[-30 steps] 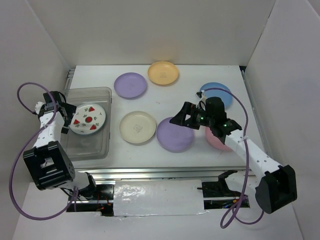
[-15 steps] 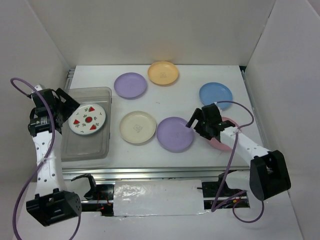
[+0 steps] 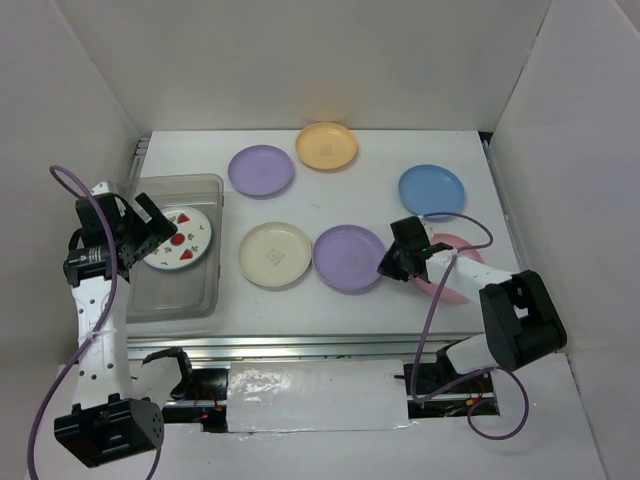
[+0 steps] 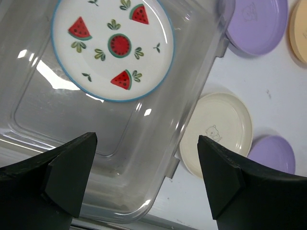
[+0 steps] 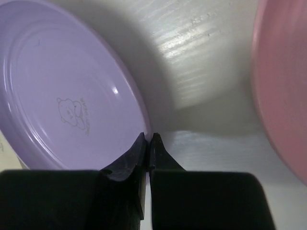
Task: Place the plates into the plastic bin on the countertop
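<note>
The bench (image 3: 330, 210) carries everything else to the right of the bin (image 3: 175, 297); only the fruit plate (image 3: 188, 238) lies inside it. The left tool (image 3: 140, 225), spread wide, has lifted off that plate and hangs over the bin. The right tool (image 3: 392, 264) has dropped to the lilac plate (image 3: 345, 258) second along from the bin, pinching its far rim, so a second delivery is likely starting

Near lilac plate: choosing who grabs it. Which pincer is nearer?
Right. The right pincer is shut on the near lilac plate's rim; the left pincer hovers open over the plastic bin.
</note>
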You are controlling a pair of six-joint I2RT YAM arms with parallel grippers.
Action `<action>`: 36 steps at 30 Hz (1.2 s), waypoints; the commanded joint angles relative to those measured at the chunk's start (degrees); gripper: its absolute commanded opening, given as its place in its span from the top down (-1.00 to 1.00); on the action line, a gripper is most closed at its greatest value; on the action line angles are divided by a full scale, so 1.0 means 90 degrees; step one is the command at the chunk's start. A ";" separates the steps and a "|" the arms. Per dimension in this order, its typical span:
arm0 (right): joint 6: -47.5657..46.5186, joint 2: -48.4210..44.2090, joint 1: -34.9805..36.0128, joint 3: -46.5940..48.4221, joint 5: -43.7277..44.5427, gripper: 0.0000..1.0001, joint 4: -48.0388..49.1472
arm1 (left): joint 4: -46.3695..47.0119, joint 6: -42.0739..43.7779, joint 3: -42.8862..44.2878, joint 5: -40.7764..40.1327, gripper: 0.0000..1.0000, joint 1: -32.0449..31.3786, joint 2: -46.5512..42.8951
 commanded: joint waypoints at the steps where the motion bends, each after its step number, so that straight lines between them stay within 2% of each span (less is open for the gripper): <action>1: 0.0290 -0.0408 0.0224 -0.0141 0.0661 1.00 -0.0477 | 0.0125 0.0218 0.0022 0.0535 -0.99 -0.0203 -0.0075; 3: 0.0456 -0.1021 0.0419 -0.0034 0.1117 1.00 -0.0933 | 0.0338 0.0170 -0.0017 0.0800 -0.98 -0.0466 -0.0055; 7: 0.0682 -0.2146 0.0965 0.0696 0.2366 1.00 -0.2058 | 0.0934 -0.0103 0.0099 0.1580 -0.99 -0.1441 0.0285; 8: 0.0614 -0.2380 0.1035 0.0844 0.2467 1.00 -0.2205 | 0.1061 -0.0162 0.0197 0.1708 -0.99 -0.2072 0.0403; 13: 0.0224 -0.2198 0.1542 0.2016 0.2264 1.00 -0.3055 | 0.1881 -0.0368 0.0978 0.2362 -0.99 -0.3686 0.1623; 18: -0.0070 -0.2128 0.2041 0.2408 0.1853 1.00 -0.2998 | 0.2352 -0.0573 0.1544 0.2286 -0.99 -0.4586 0.2511; 23: -0.0080 -0.2558 0.2373 0.2262 0.1619 1.00 -0.2530 | 0.2235 -0.0622 0.1848 0.1799 -0.95 -0.5008 0.3176; 24: -0.0070 -0.2597 0.2374 0.2271 0.1638 1.00 -0.2538 | 0.2196 -0.0612 0.1868 0.1749 -0.89 -0.5047 0.3236; 25: -0.0051 -0.2617 0.2412 0.2291 0.1677 1.00 -0.2567 | 0.2215 -0.0622 0.1848 0.1719 -0.68 -0.5096 0.3294; 28: -0.0031 -0.2549 0.2471 0.2340 0.1814 1.00 -0.2675 | 0.2137 -0.0700 0.1829 0.1378 -0.34 -0.5155 0.3402; 31: -0.0021 -0.2500 0.2491 0.2320 0.1872 1.00 -0.2685 | 0.2059 -0.0690 0.1868 0.1134 -0.23 -0.5164 0.3412; 35: -0.0011 -0.2480 0.2491 0.2272 0.1912 1.00 -0.2675 | 0.1776 -0.0564 0.2131 0.0928 -0.21 -0.5174 0.3471; 36: -0.0012 -0.2490 0.2471 0.2262 0.1902 1.00 -0.2637 | 0.1805 -0.0544 0.2141 0.0957 0.29 -0.5174 0.3471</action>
